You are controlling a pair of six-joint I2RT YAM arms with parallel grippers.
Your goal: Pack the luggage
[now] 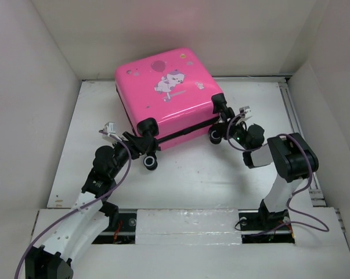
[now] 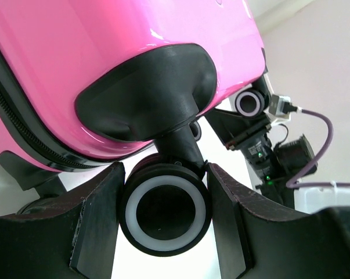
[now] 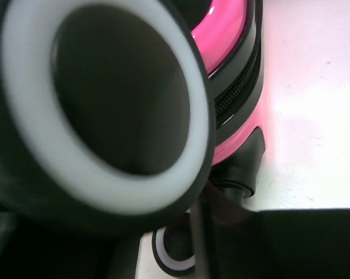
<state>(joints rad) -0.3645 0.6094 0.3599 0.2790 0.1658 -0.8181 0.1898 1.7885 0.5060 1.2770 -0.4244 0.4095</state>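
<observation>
Pink luggage [image 1: 169,93] shut, lying flat on white counter [image 1: 186,180], a gripper at each near corner.

Luggage sits mid-counter twd the back, sticker shell up, far corner close to back wall [image 1: 163,29]; side walls [image 1: 24,104] stand clear of it L & R. L gripper [image 2: 165,192] is partway open & clamped on left wheel [image 2: 163,212], one finger snug each side, black caster housing just above. R gripper [image 1: 226,123] is at right wheel [image 3: 116,99], which fills its wrist cam, blurred; its jaws are mostly shut & still closing. Purple cable [image 2: 321,120] trails off R arm. Case is squarish, no clear long axis. Wheel end faces the arms, opp. end the back wall, case turned a bit so zip seam runs near-left to far-right.
</observation>
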